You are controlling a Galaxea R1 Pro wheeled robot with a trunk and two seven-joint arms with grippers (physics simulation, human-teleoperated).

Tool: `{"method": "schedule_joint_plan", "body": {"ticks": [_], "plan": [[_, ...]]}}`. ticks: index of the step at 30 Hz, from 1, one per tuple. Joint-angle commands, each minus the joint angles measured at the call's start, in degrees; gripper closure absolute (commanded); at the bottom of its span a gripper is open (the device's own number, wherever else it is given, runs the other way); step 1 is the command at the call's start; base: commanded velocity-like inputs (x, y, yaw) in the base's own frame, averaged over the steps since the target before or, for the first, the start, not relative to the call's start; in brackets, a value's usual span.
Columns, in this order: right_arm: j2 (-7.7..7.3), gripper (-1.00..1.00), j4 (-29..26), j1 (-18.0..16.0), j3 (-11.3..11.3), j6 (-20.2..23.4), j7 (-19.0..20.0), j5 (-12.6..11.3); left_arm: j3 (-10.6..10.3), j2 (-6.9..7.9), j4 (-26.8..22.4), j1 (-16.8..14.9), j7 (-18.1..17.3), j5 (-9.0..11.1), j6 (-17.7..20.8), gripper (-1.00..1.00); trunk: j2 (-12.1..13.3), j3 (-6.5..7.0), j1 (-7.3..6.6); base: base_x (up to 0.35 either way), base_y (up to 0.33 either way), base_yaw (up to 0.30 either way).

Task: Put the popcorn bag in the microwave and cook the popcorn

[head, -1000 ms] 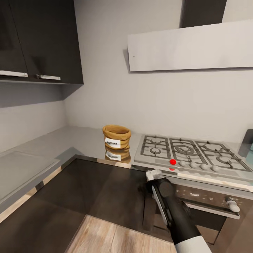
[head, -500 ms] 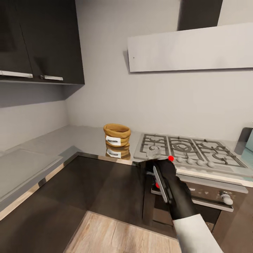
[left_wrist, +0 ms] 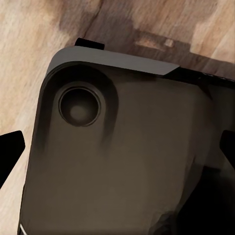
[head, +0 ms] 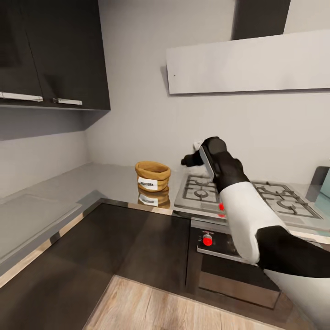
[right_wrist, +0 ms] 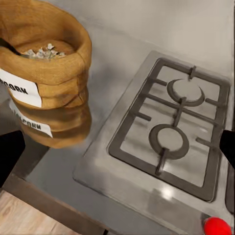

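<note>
Right wrist view: pale kernels inside popcorn bag (right_wrist: 41, 73); head view: label.

The kitchen is being lit evenly and softly, with no lamp seen, and a mirror image of the popcorn bag (head: 152, 176) is being thrown on the glossy countertop (head: 98, 183). A soft shadow is being cast on the wall beneath the hood (head: 247, 62). Soft blur and blocky smearing are being shown along edges, and the left wrist view is being rendered dim and hazy.
</note>
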Motion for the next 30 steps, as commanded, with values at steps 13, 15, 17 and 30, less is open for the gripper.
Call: {"method": "schedule_joint_plan", "body": {"ticks": [13,15,17,30], "plan": [[0.0,-1.0,19.91,-11.33,-11.55,0.23,-8.06,0.65,-0.02,0.03,-0.03,-0.01,0.04,0.27,-0.09,-1.0,-0.03,-0.07,0.0,0.0,0.0,0.0],[0.0,-1.0,21.55,-11.34,-12.89,0.23,-11.0,0.61,-0.02,0.03,-0.03,-0.01,0.04,0.27,-0.09,-1.0,-0.03,-0.07,0.0,0.0,0.0,0.0],[0.0,-1.0,22.28,-11.34,-13.33,0.23,-11.99,0.58,-0.02,0.03,-0.03,-0.01,0.04,0.27,-0.09,-1.0,-0.03,-0.07,0.0,0.0,0.0,0.0],[0.0,-1.0,22.14,-11.35,-13.97,0.23,-12.27,-0.58,-0.02,0.03,-0.05,-0.01,0.04,0.27,-0.09,-1.0,-0.03,-0.07,0.0,0.0,0.0,0.0]]}}
